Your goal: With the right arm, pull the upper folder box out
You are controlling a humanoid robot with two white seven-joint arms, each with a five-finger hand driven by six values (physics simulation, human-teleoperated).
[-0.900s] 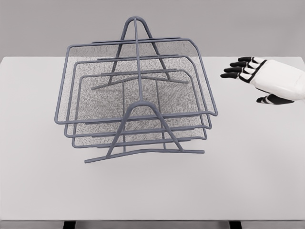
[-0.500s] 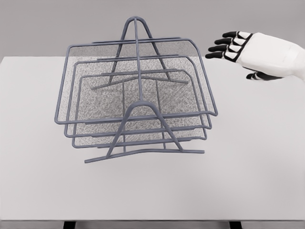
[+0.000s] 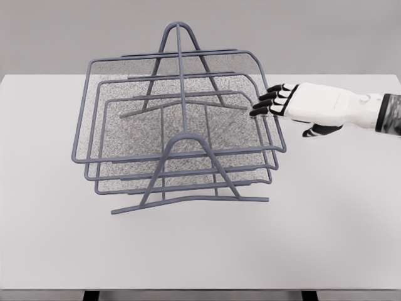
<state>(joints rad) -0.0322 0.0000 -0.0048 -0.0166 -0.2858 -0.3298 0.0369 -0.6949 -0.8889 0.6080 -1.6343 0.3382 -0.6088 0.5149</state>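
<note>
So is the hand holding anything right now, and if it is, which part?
Nothing is held. The right hand reaches, fingers extended, to the right rim of the top tray; whether the fingertips touch cannot be told.

No text, label, brand, number or sign can be read anywhere in the head view. The wire rack of folder boxes [image 3: 178,125] in the middle of the frame carries no lettering, the white tabletop [image 3: 326,219] is unmarked, and the right hand [image 3: 294,106] at the right shows no printing on its white shell.
</note>
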